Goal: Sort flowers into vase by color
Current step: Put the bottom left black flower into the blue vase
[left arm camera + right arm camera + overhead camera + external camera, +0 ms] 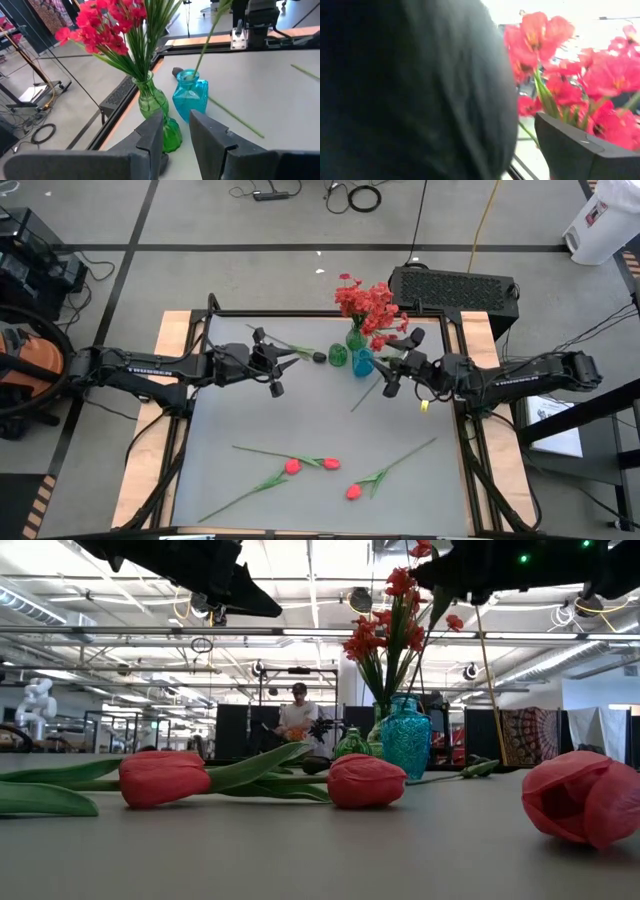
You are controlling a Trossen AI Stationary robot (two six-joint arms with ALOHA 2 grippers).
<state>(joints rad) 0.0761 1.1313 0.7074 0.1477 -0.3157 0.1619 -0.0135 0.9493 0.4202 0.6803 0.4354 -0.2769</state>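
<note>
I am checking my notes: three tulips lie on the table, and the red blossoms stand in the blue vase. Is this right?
Not quite. The red blossoms stand in the green vase, not the blue vase, which holds a leafy green stem; the left wrist view shows this. Three red tulips do lie on the table, but so does a dark one by the green vases.

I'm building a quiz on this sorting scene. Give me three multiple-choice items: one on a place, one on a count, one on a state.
1. Where do the red blossoms stand?
A. green vase
B. blue vase
C. flat on the table

2. How many tulips lie at the table's near end?
A. one
B. three
C. five

3. The blue vase is:
A. tipped over
B. upright, holding a stem
C. upright, bare

Key: 1 A, the blossom stems enter the green neck; 2 B, three buds show from above; 3 B, a green stem rises from it.
</note>
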